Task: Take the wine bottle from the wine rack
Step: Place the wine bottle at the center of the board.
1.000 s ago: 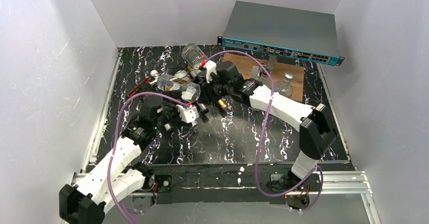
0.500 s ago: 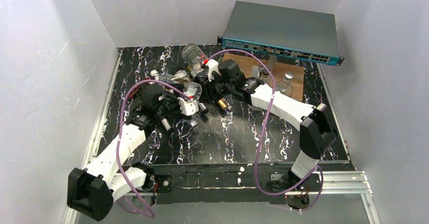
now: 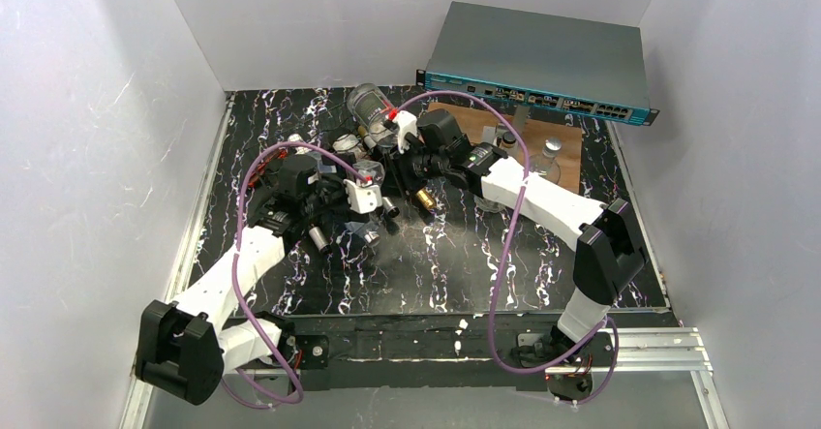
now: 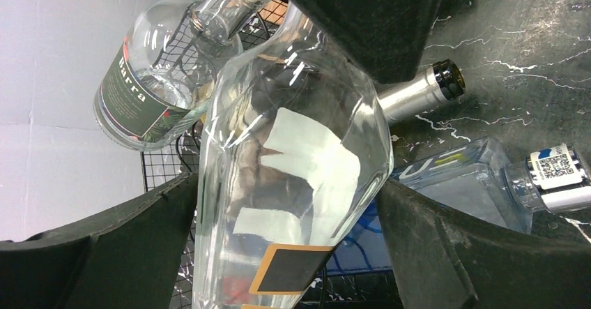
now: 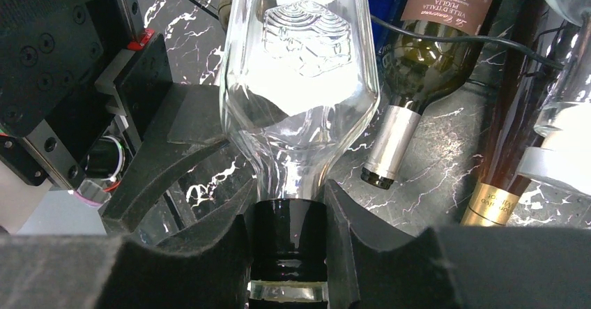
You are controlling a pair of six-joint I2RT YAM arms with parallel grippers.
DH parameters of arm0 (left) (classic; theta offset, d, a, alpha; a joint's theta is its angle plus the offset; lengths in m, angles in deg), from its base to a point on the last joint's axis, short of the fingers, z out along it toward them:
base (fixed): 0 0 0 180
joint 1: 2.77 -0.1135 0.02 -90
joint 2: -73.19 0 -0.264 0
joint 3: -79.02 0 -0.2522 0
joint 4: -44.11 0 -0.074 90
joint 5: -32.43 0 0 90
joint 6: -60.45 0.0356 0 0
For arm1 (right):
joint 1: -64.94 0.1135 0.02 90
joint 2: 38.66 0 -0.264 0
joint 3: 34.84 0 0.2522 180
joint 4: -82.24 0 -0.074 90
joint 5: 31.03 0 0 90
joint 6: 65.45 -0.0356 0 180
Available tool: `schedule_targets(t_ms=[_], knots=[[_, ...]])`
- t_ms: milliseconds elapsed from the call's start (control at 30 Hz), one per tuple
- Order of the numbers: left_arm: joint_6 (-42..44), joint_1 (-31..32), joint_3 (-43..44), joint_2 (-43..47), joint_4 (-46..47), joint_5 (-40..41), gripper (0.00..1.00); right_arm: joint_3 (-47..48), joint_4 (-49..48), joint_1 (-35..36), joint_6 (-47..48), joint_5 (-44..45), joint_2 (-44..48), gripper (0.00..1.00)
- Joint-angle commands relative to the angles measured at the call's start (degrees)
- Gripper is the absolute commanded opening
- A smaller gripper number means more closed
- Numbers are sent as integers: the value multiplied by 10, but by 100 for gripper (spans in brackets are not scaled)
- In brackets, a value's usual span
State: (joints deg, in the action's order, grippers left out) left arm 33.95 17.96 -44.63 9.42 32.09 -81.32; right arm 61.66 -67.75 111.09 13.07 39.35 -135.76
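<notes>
A clear glass bottle (image 4: 293, 141) with a black neck (image 5: 289, 232) and a black, orange-edged label is held by its neck only. My left gripper (image 4: 287, 183) is starting to close on its wide body, one finger on each side. My right gripper (image 5: 289, 204) is shut on its black neck. The black wire wine rack (image 4: 162, 173) lies behind and under the bottle. In the top view the left gripper (image 3: 366, 201) and right gripper (image 3: 402, 153) meet at mid-table, and the bottle is mostly hidden between them.
More bottles lie close by: a clear one with a green label (image 4: 143, 89), a dark one with a silver foil neck (image 5: 394, 134), a bluish square one (image 4: 474, 183) and a brown one with gold foil (image 5: 498, 197). A wooden board (image 3: 571, 143) and a network switch (image 3: 542, 61) sit at the back right.
My left arm has swung forward and to the right, and its gripper has come round the clear bottle's body. The right gripper has stayed on the neck, shifting only slightly.
</notes>
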Motion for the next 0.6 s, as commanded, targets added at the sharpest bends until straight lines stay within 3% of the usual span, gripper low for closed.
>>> schedule_targets(t_ms=[0, 133, 200, 400, 567], knots=[[10, -3, 23, -1, 3, -15, 92, 39, -28, 0, -5, -24, 33, 1], [18, -3, 37, -3, -3, -2, 80, 41, -28, -1, -6, -30, 32, 1], [12, -3, 47, -5, -3, 3, 65, 45, -27, -1, -6, -34, 31, 1], [8, -3, 60, -3, 3, 7, 39, 55, -20, -2, -4, -36, 31, 1], [16, -2, 84, 14, -1, 2, 32, 84, -10, -2, -2, -47, 22, 1]])
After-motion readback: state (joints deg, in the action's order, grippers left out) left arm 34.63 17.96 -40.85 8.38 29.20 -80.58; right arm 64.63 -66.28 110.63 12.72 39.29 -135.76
